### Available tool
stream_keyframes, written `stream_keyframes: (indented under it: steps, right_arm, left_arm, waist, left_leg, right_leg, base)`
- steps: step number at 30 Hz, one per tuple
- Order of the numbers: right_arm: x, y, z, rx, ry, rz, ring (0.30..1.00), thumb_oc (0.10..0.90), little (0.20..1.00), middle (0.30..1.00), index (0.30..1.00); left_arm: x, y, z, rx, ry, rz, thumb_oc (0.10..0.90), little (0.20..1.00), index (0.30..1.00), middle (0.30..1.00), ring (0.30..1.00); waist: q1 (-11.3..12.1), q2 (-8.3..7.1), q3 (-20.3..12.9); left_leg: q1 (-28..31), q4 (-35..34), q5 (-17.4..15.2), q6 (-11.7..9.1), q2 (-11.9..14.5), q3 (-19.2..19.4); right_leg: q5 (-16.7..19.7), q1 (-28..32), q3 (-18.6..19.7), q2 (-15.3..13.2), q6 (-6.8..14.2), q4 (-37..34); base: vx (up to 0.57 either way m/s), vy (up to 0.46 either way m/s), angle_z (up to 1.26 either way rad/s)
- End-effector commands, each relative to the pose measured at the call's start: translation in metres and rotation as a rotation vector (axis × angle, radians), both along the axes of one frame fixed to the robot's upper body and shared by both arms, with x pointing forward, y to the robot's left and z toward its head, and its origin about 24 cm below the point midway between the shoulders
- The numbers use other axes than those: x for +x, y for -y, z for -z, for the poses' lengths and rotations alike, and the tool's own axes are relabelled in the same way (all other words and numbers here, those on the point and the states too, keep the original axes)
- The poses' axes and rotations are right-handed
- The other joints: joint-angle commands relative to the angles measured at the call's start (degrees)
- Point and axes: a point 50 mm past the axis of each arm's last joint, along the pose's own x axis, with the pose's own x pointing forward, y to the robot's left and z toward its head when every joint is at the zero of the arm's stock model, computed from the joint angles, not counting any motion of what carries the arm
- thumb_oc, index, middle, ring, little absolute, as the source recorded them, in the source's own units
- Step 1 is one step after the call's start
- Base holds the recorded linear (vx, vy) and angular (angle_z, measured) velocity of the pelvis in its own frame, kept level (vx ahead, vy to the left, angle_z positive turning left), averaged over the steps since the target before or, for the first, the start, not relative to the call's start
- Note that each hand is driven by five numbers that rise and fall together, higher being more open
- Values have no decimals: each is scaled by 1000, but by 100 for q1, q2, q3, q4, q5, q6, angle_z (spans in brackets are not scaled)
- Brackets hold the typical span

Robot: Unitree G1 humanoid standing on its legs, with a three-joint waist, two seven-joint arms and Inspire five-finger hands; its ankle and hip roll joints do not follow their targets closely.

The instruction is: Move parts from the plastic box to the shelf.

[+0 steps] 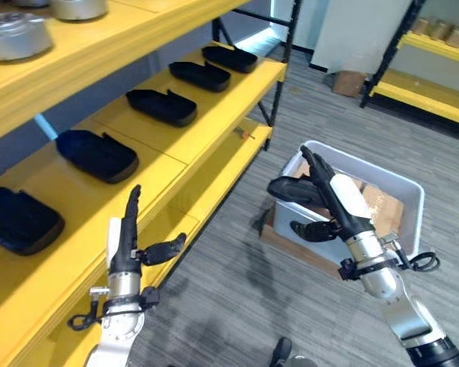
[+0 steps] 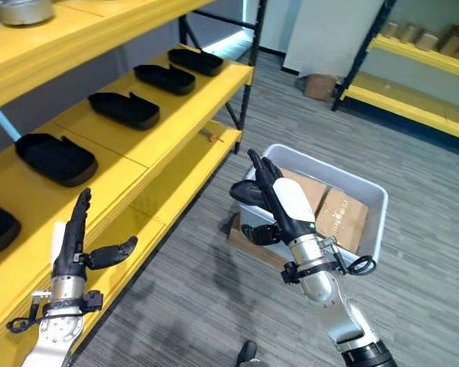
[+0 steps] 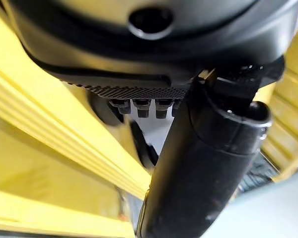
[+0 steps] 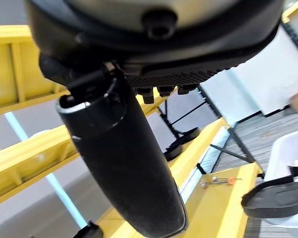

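A white plastic box [image 1: 383, 173] stands on the floor at the right, with cardboard [image 1: 384, 206] inside. A black moulded part [image 1: 289, 188] lies at the box's near left corner; the right wrist view shows the part [image 4: 275, 196] against the white box. My right hand [image 1: 344, 200] hovers just beside and over that part, fingers straight, thumb apart, holding nothing. My left hand [image 1: 125, 248] is open and points upward in front of the yellow shelf's [image 1: 176, 145] front edge, empty. Several black parts [image 1: 96, 154] sit in a row on the shelf.
Round metal pieces [image 1: 15, 35] stand on the top shelf board. A small orange-handled tool [image 1: 246, 135] lies on the lower board. Another yellow rack [image 1: 436, 95] and a cardboard box [image 1: 349, 81] are at the back right. Grey floor runs between shelf and box.
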Motion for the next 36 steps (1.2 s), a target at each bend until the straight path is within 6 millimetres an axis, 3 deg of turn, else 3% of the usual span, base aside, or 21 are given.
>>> stream_keyframes:
  steps: [1, 7, 8, 11, 13, 14, 15, 16, 17, 19, 20, 21, 24, 28, 36]
  right_arm:
    - [-8, -23, -60, 151, 328, -142, 1000, 900, 1000, 1000, 1000]
    - [-10, -23, -59, 157, 333, -151, 1000, 900, 1000, 1000, 1000]
    - [-11, -23, -58, 157, 327, -156, 1000, 900, 1000, 1000, 1000]
    - [-13, -20, -57, 157, 316, -157, 1000, 900, 1000, 1000, 1000]
    - [-14, -19, -56, 152, 313, -152, 1000, 900, 1000, 1000, 1000]
    - [-13, -19, -54, 150, 299, -155, 1000, 900, 1000, 1000, 1000]
    - [-12, -19, -54, 151, 300, -155, 1000, 900, 1000, 1000, 1000]
    - [-12, -19, -53, 152, 293, -157, 1000, 900, 1000, 1000, 1000]
    - [-12, -18, -52, 147, 290, -156, 1000, 900, 1000, 1000, 1000]
    - [-13, -19, -51, 138, 281, -160, 1000, 900, 1000, 1000, 1000]
    - [-12, -21, -49, 141, 272, -172, 1000, 900, 1000, 1000, 1000]
    - [-8, -24, -50, 140, 276, -186, 1000, 900, 1000, 1000, 1000]
    - [-7, -24, -53, 134, 282, -192, 1000, 900, 1000, 1000, 1000]
    - [-12, -16, -45, 123, 244, -164, 1000, 900, 1000, 1000, 1000]
    - [-16, -12, -34, 126, 176, -138, 1000, 900, 1000, 1000, 1000]
  left_arm:
    - [3, 5, -59, 48, 311, 89, 900, 1000, 1000, 1000, 1000]
    - [4, 11, -62, 31, 333, 104, 900, 1000, 1000, 1000, 1000]
    - [4, 12, -63, 29, 342, 109, 900, 1000, 1000, 1000, 1000]
    - [4, 15, -64, 14, 345, 126, 900, 1000, 1000, 1000, 1000]
    - [5, 16, -64, 5, 349, 129, 900, 1000, 1000, 1000, 1000]
    - [7, 19, -63, -12, 345, 142, 900, 1000, 1000, 1000, 1000]
    - [7, 19, -64, -11, 345, 143, 900, 1000, 1000, 1000, 1000]
    - [7, 19, -62, -16, 337, 140, 900, 1000, 1000, 1000, 1000]
    - [6, 18, -60, -16, 330, 138, 900, 1000, 1000, 1000, 1000]
    - [5, 18, -58, -11, 321, 134, 900, 1000, 1000, 1000, 1000]
    - [6, 18, -57, -3, 319, 134, 900, 1000, 1000, 1000, 1000]
    - [6, 17, -56, 3, 318, 124, 900, 1000, 1000, 1000, 1000]
    - [5, 15, -55, 6, 314, 115, 900, 1000, 1000, 1000, 1000]
    - [4, 16, -48, -14, 290, 118, 900, 1000, 1000, 1000, 1000]
    - [2, 10, -43, 5, 246, 110, 900, 1000, 1000, 1000, 1000]
  waist:
    - [36, -98, -405]
    - [-48, -21, -337]
    - [-62, -25, -304]
    - [-64, -88, -198]
    - [-50, -102, -165]
    - [96, -236, -32]
    - [78, -253, -49]
    - [119, -316, -29]
    - [129, -349, -23]
    - [257, -385, 42]
    - [495, -365, 154]
    - [597, -290, 211]
    - [568, -203, 201]
    - [470, -130, 0]
    - [389, -315, -339]
  left_leg:
    - [155, 23, 91, -350, 176, 19]
    - [151, 640, 422, -520, 498, -87]
    - [108, 1042, 558, -537, 588, -213]
    - [-276, 2083, 637, -408, 565, -553]
    - [-451, 2274, 677, -367, 497, -736]
    - [-1009, 2134, 189, 39, -220, -1154]
    - [-1052, 2155, 174, 73, -255, -1163]
    - [-1246, 1967, -100, 186, -535, -1310]
    - [-1333, 1657, -219, 210, -608, -1320]
    - [-1622, 1155, -174, 195, -800, -1671]
    - [-1890, 644, 137, 106, -1268, -2699]
    - [-1928, 206, 303, 41, -1550, -3563]
    - [-1862, 67, 373, 20, -1629, -3764]
    - [-1474, -230, 327, 99, -1596, -3607]
    - [-957, -366, -16, 395, -1729, -2968]
  right_leg:
    - [-359, 221, 455, 31, 355, -298]
    - [-631, 267, 690, 471, 61, -319]
    - [-715, 286, 833, 635, -51, -319]
    - [-898, 359, 1000, 812, -276, -319]
    - [-945, 370, 1023, 819, -302, -319]
    - [-866, 312, 1088, 692, -324, -319]
    - [-864, 290, 1070, 655, -303, -319]
    - [-825, 277, 1136, 606, -246, -319]
    - [-773, 257, 1187, 564, -163, -319]
    - [-730, 274, 1346, 516, -96, -319]
    - [-698, 326, 1553, 543, -74, -319]
    - [-723, 355, 1812, 628, -64, -319]
    - [-779, 423, 1980, 696, -56, -319]
    - [-831, 545, 2101, 679, -42, -319]
    - [-802, 646, 2524, 426, 107, -306]
  base:
    - [110, -359, -16]
    - [67, -197, -24]
    - [85, -245, -52]
    - [50, -211, -73]
    - [-49, -74, -42]
    - [-110, -8, -26]
    - [-113, 28, -14]
    - [8, 58, -20]
    - [25, 70, -24]
    - [52, 97, -38]
    - [83, 127, -87]
    - [69, 92, -118]
    - [69, 108, -101]
    - [109, 187, -76]
    - [144, 163, -33]
